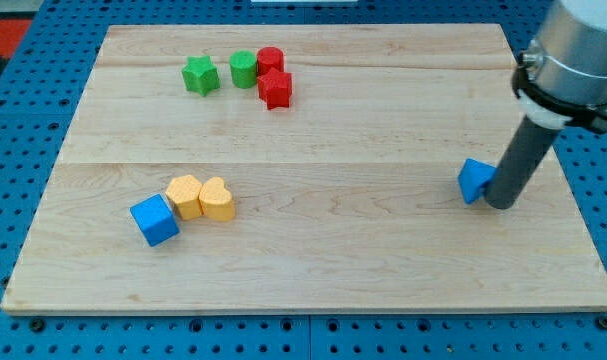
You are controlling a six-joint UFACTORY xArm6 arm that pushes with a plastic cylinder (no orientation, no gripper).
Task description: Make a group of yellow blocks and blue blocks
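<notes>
A blue cube (pixel 155 220) lies at the view's lower left, touching a yellow hexagonal block (pixel 185 196), which touches a yellow heart-shaped block (pixel 217 199). A second blue block (pixel 474 180), partly hidden by the rod, lies at the view's right. My tip (pixel 501 204) rests on the board right against that blue block's right side.
A green star block (pixel 200 75), a green cylinder-like block (pixel 244 69), a red cylinder (pixel 271 61) and a red star-like block (pixel 275 89) cluster at the view's top left. The wooden board (pixel 313 240) lies on a blue pegboard surface.
</notes>
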